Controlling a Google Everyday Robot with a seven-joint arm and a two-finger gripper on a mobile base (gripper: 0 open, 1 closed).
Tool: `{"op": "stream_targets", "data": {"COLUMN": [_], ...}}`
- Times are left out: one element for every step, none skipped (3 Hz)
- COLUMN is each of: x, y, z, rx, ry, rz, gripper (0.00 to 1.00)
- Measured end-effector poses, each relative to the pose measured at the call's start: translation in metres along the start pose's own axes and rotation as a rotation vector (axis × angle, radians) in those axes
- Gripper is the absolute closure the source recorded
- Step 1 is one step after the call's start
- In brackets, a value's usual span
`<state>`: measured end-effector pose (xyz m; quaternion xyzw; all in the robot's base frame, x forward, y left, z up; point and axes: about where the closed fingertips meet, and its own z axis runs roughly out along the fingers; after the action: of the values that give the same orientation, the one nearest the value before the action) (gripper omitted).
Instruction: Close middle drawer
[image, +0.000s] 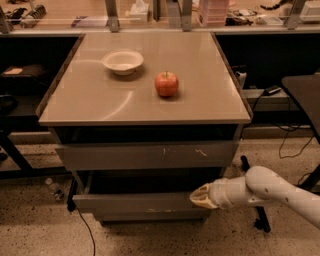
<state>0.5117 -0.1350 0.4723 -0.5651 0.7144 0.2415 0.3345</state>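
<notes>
Gripper (201, 196) at right end of middle drawer (130, 202) front, jaws seemingly together, empty; drawer well out under bench (125, 107), closing push not yet done

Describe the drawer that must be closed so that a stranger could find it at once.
Look under the table that carries a bowl and an apple: three grey fronts are stacked there. The middle drawer is the wide, shallow one standing out below the scratched taller front and above the narrowest front; the gripper is at its right end.
</notes>
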Motion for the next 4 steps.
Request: {"op": "stream_targets", "data": {"x": [0.017, 0.044, 0.06, 0.058], "y": [0.027, 0.039, 0.025, 0.022], "z": [-0.015, 0.009, 0.056, 0.064], "rx": [0.007, -0.052, -0.12, -0.127], "ry": [-0.007, -0.006, 0.009, 0.006], "rz": [0.067, 0.119, 0.107, 0.103], "gripper": [1.0, 1.0, 1.0, 0.8]}}
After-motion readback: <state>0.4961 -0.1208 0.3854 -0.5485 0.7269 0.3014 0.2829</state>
